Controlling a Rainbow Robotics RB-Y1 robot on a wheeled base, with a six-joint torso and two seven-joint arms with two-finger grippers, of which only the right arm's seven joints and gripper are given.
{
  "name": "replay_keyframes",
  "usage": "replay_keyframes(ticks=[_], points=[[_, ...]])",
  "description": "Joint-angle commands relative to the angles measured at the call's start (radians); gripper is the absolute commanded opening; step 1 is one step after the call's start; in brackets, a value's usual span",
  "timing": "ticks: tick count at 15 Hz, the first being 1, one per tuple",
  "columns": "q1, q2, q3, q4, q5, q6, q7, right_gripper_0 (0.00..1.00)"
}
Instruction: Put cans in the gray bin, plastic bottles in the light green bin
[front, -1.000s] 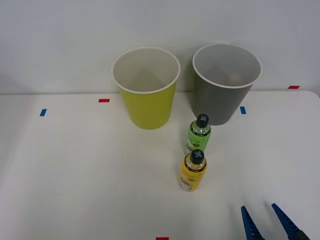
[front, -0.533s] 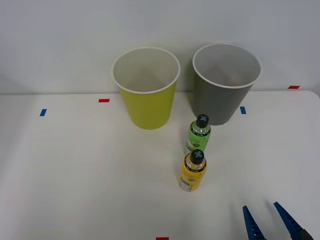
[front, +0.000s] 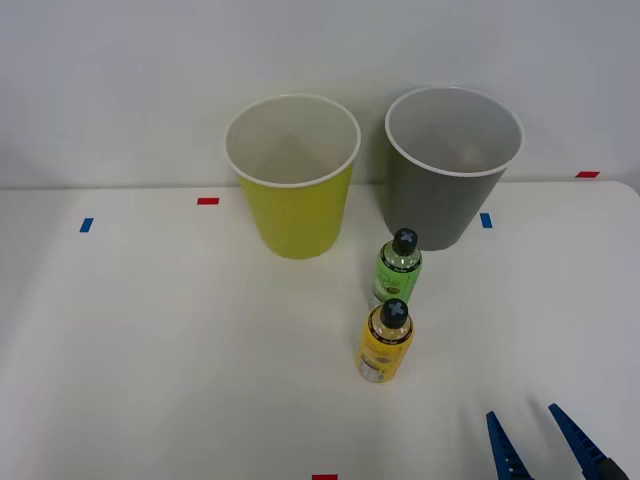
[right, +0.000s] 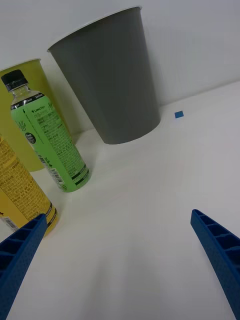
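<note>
**op_rby1:** Front view check, nearest first: my right gripper (front: 537, 445) sits nearer me than the yellow-label bottle (front: 385, 343), off to its right, fingers spread and empty. I'd guess staged for a grab.

**binwatch:** And past it?

**op_rby1:** Green-label bottle (front: 397, 268) just behind the yellow one, then the gray bin (front: 447, 190) beyond, light green bin (front: 293, 190) to that bin's left. Both bottles belong in green.

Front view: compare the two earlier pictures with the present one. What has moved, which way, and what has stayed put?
The right end effector, open and empty, has stayed practically still in the picture's lower right corner, away from the bottles. Nothing was grasped or released. The yellow-label bottle, the green-label bottle, the light green bin and the gray bin stayed where they were.
</note>
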Motion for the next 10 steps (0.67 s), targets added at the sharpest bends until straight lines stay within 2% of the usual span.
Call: replay_keyframes(ticks=[1,10], points=[[0.000,0.000,0.000,0.000,0.000,0.000,0.000,1.00],[0.000,0.000,0.000,0.000,0.000,0.000,0.000,1.00]])
